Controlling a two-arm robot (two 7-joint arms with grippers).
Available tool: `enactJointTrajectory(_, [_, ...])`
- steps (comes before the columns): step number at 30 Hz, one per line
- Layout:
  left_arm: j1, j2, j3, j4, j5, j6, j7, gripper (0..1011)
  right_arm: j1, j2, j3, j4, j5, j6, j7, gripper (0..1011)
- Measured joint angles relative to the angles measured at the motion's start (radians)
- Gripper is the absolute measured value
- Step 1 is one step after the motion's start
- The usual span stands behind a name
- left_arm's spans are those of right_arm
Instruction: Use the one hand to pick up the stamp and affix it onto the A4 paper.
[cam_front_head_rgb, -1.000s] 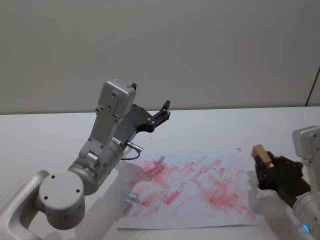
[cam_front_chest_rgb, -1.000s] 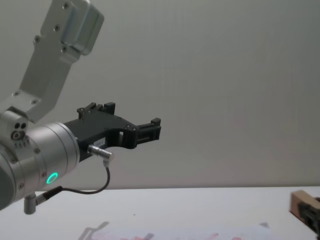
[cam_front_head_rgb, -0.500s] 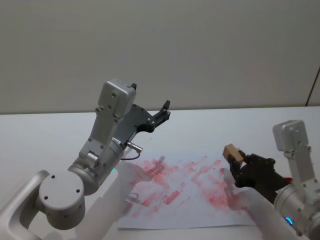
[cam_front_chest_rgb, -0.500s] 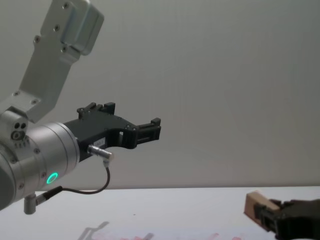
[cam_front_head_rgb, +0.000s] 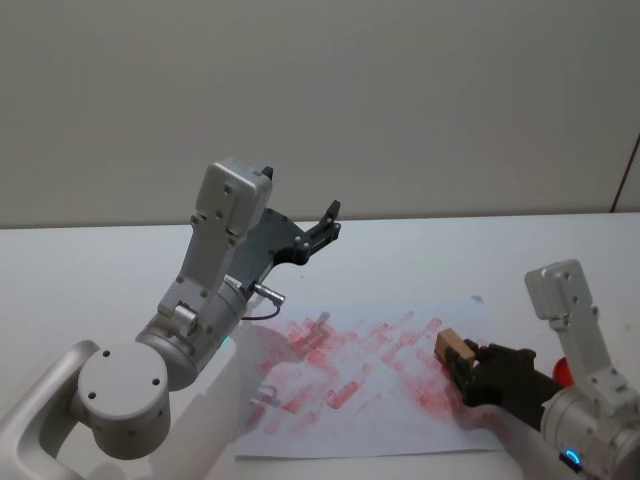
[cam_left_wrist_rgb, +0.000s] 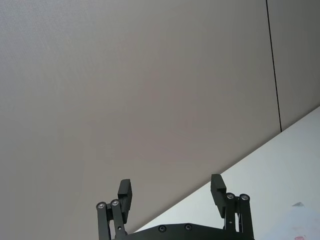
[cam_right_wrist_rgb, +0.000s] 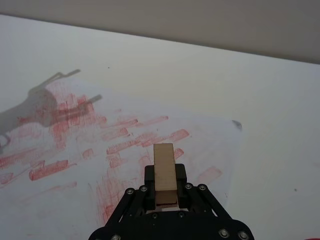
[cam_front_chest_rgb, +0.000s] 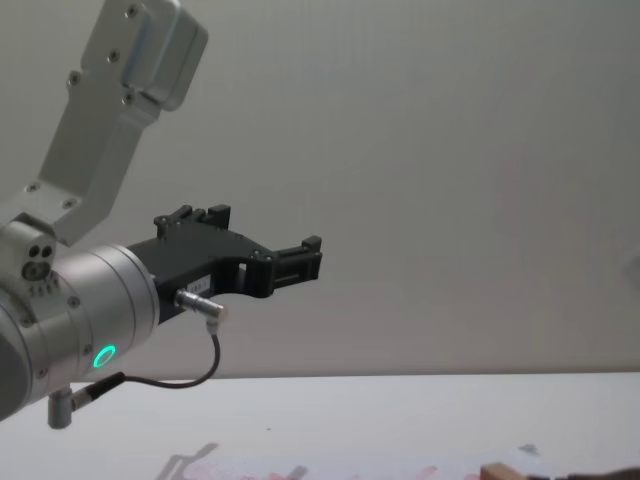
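The stamp (cam_front_head_rgb: 453, 347) is a light wooden block held in my right gripper (cam_front_head_rgb: 463, 366), which is shut on it. It is low over the right part of the A4 paper (cam_front_head_rgb: 350, 405), a white sheet covered in red smudges. I cannot tell whether it touches the sheet. In the right wrist view the stamp (cam_right_wrist_rgb: 165, 170) sticks out from the black right gripper (cam_right_wrist_rgb: 165, 194) over the smudged paper (cam_right_wrist_rgb: 120, 140). Its top edge (cam_front_chest_rgb: 500, 471) peeks in at the bottom of the chest view. My left gripper (cam_front_head_rgb: 328, 222) (cam_left_wrist_rgb: 171, 192) (cam_front_chest_rgb: 305, 262) is raised above the table's far side, open and empty.
The white tabletop (cam_front_head_rgb: 450, 255) runs back to a plain wall. The left arm's silver elbow (cam_front_head_rgb: 125, 395) stands over the table's left front. A small red object (cam_front_head_rgb: 563, 372) shows partly behind the right arm, right of the paper.
My right gripper has carried the stamp leftward and down, from beside the paper's right edge to low over its right part. The left arm has not moved.
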Motion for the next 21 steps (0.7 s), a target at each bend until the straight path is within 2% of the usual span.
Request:
enactJointTrajectory(13, [0.000,0.000,0.000,0.000,0.000,0.000,0.000,1001,0.016,0.008,-0.006,0.019,-0.037,0.049,0.035,216])
enactJointTrajectory(21, [0.000,0.000,0.000,0.000,0.000,0.000,0.000,1001,0.022,0.009,-0.011,0.028,-0.056,0.039,0.042,216])
